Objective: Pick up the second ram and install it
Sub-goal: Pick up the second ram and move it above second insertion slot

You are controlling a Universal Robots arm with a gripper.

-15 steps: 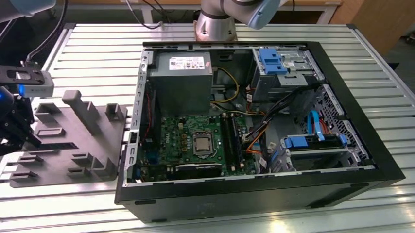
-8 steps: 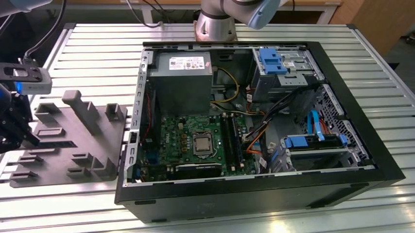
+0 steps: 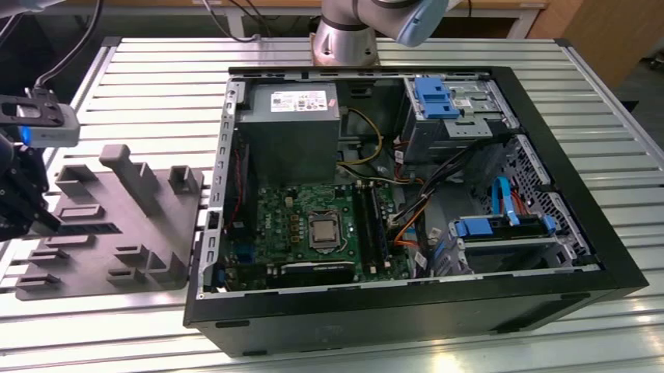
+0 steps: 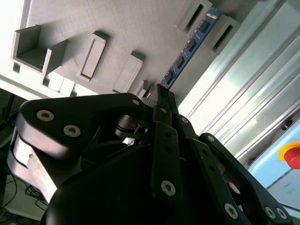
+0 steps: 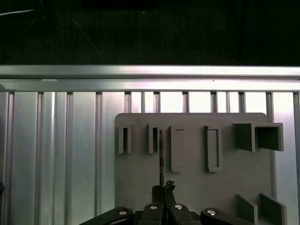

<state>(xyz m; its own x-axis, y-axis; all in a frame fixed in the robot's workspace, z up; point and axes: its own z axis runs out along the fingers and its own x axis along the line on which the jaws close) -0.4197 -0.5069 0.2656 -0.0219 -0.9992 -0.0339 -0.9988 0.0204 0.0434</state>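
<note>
In the exterior view the gripper (image 3: 36, 221) is partly cut off at the picture's edge, above the tray (image 3: 99, 260). In the first wrist view the memory stick (image 5: 161, 154) shows edge-on as a thin dark line over the tray; I cannot tell whether it sits in a slot. The jaws are clamped on its near end. Bare slatted table (image 5: 56, 154) surrounds the tray, and the open computer case (image 3: 415, 311) stands just beside it.

There is one table (image 3: 155, 78) with one open computer case (image 3: 415, 311) and one grey tray (image 3: 93, 233) on it. One ram stick (image 4: 187, 49) is in the gripper. The case has one grey power box (image 3: 291, 132), one square chip (image 3: 323, 231) and two blue holders (image 3: 436, 97) (image 3: 483, 227). There is one robot arm (image 3: 353, 31) and one red button (image 4: 291, 154)
</note>
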